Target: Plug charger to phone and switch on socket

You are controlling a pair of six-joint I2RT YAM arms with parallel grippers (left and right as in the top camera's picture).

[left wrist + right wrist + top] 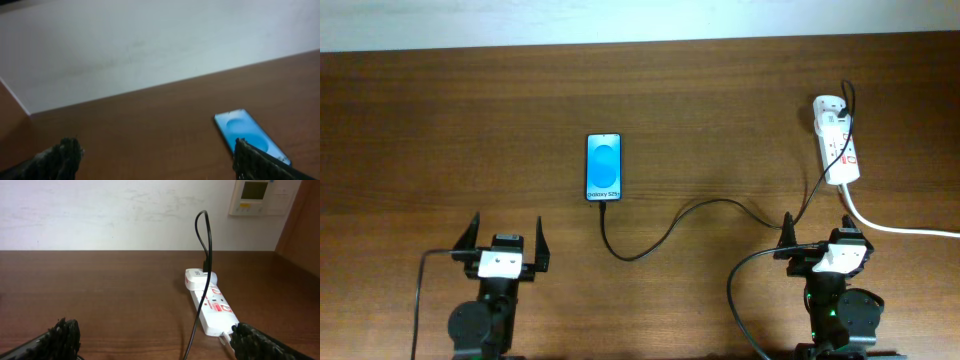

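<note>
Both empty: my left gripper and right gripper have fingers spread at the tabletop's near edge, the left moving, the right still. Slim black-edged blue-screen phone lies mid-table. Thin black charger cable seemingly meets its near end. White plastic power-strip socket lies toward the far-right corner, my right's side.

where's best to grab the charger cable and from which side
Grip the charger just behind its tip, on the short straight run at the near edge of the phone. Come straight down with fingers straddling it sideways, since it lies flat on the table. The open left gripper is nearest.
</note>
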